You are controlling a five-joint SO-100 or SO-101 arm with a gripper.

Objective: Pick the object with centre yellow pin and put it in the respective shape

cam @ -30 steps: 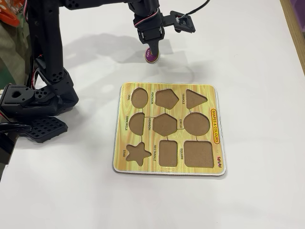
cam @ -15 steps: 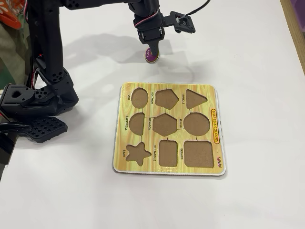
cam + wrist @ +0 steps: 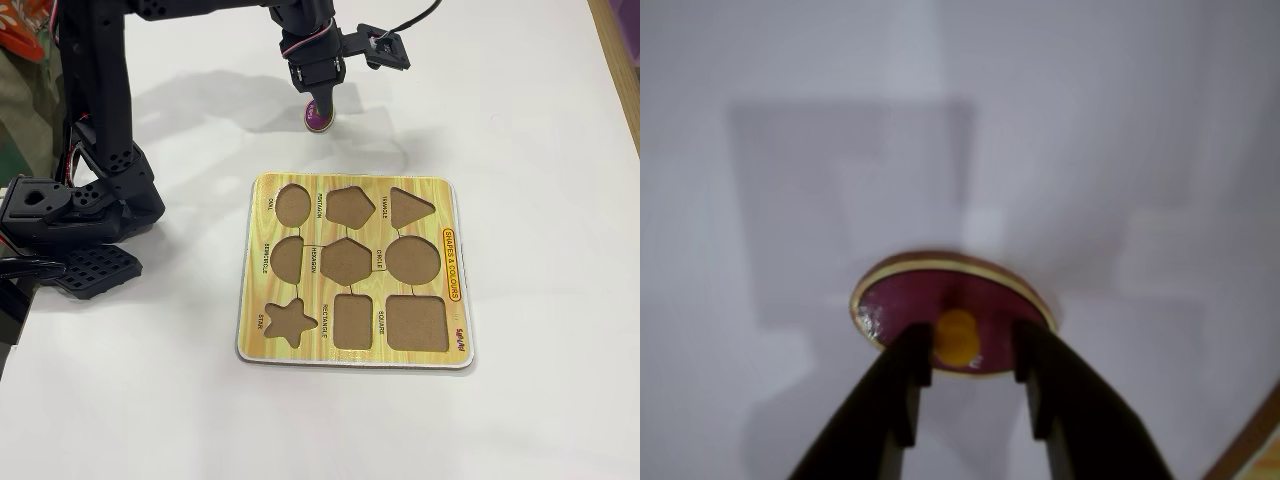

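Note:
The object with the yellow pin, a purple oval piece (image 3: 902,300) with a pale rim, lies flat on the white table beyond the board's far edge, partly hidden under the arm in the fixed view (image 3: 318,120). My gripper (image 3: 971,345) (image 3: 320,104) points down onto it, open. Its two dark fingers (image 3: 902,385) straddle the yellow knob (image 3: 956,336). The left finger is at the knob and a small gap shows on the right. The oval cut-out (image 3: 293,204) is bare at the far left corner of the yellow board (image 3: 310,355).
All other cut-outs of the board are bare too. The arm's black base (image 3: 80,200) stands at the table's left edge. A wrist camera (image 3: 384,46) juts out to the right of the gripper. A wooden strip (image 3: 625,60) borders the table at far right.

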